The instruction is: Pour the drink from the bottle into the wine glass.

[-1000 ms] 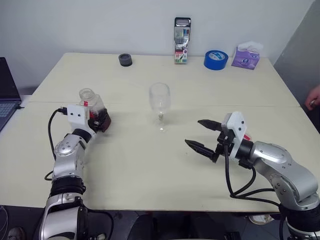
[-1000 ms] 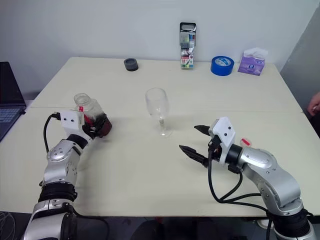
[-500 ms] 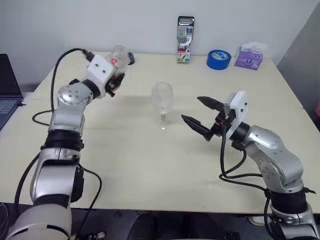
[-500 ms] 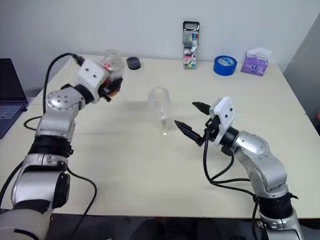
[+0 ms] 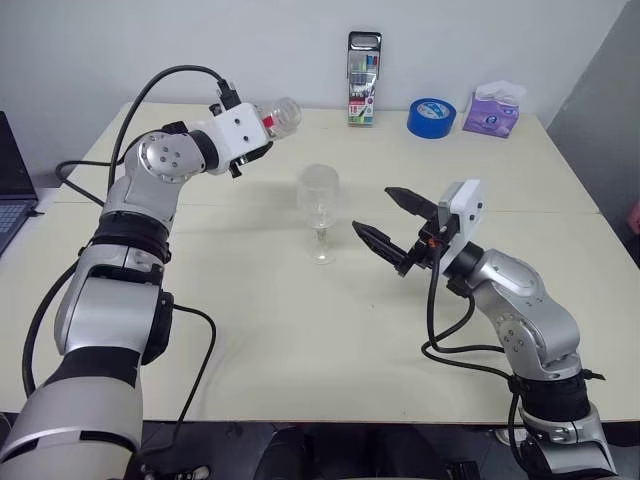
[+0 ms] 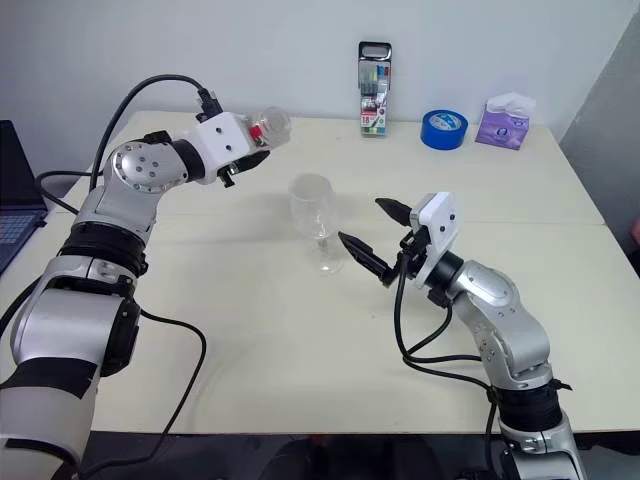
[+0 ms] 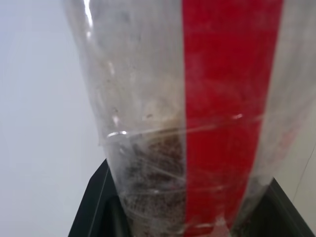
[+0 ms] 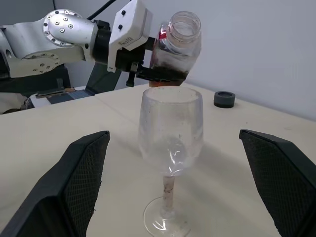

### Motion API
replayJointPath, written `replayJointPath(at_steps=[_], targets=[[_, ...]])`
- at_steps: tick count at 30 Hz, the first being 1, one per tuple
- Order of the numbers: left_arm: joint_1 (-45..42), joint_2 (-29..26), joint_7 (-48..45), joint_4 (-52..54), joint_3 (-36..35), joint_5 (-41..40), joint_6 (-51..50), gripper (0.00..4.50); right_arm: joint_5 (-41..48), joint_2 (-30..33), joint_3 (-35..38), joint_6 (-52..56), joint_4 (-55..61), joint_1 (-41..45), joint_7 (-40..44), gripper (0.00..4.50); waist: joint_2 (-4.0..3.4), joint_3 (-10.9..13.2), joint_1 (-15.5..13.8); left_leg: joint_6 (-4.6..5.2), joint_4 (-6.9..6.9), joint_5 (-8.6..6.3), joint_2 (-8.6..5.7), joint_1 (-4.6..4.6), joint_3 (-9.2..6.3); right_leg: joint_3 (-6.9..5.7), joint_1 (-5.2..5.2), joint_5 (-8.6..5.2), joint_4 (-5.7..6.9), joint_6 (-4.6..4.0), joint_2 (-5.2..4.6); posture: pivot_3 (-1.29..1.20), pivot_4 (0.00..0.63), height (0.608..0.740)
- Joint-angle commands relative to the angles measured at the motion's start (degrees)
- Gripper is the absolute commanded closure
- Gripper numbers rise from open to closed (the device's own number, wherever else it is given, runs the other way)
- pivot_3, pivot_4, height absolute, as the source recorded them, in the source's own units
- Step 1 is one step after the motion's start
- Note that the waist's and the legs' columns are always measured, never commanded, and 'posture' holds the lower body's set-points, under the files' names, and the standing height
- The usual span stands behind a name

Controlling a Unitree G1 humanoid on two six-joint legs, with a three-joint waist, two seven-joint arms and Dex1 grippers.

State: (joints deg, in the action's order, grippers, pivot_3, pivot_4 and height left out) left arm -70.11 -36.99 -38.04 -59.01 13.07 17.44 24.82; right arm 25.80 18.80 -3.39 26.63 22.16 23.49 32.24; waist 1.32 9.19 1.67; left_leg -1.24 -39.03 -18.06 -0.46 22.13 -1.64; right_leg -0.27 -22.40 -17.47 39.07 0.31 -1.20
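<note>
Left claw (image 6: 240, 150) clamped on the uncapped bottle (image 5: 280, 115), raised and tilted beyond the wine glass (image 5: 319, 192), right claw (image 5: 385, 222) spread wide, empty, glass just ahead on the worktop (image 5: 300, 330)

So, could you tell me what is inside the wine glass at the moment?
The wine glass holds no pooled drink; its bowl looks clear apart from specks. The dark drink sits in the bottle, held above by the left gripper.

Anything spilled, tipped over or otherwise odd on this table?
Nothing spilled. The wine glass stands upright and empty. The bottle, uncapped with the drink low inside, is tilted in the left gripper above the table, not over the glass.
</note>
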Motion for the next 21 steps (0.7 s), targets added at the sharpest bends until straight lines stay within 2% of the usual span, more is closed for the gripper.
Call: replayJointPath(at_steps=[1, 10, 21], targets=[[-3.5, -1.3, -0.7, -0.3, 0.8, 1.7, 4.9, 2.78, -0.5, -0.5, 0.5, -2.0, 1.2, 1.0, -0.4, 0.00, 0.00, 0.0, 0.0, 0.00, 0.00, 0.00, 0.00, 0.00, 0.00, 0.00, 0.00, 0.00, 0.00, 0.00, 0.00, 0.00, 0.150, 0.740], [-6.6, -0.4, -1.4, -3.3, 2.4, 3.7, 9.3, 2.78, -0.8, -0.9, 0.2, -2.2, 0.8, 1.2, -0.7, 0.00, 0.00, 0.0, 0.0, 0.00, -0.01, 0.00, 0.00, 0.02, 0.00, -0.08, -0.02, 0.00, 0.01, 0.00, 0.00, 0.00, 0.150, 0.740], [-7.6, -2.2, -3.3, -3.2, 3.9, 6.2, 14.9, 2.78, -1.2, -1.4, -0.2, -2.0, 1.1, 0.8, -1.5, 0.00, 0.00, 0.0, 0.0, 0.00, -0.02, 0.00, 0.00, 0.02, 0.01, -0.12, -0.04, 0.00, 0.03, 0.00, 0.00, 0.00, 0.150, 0.740]])
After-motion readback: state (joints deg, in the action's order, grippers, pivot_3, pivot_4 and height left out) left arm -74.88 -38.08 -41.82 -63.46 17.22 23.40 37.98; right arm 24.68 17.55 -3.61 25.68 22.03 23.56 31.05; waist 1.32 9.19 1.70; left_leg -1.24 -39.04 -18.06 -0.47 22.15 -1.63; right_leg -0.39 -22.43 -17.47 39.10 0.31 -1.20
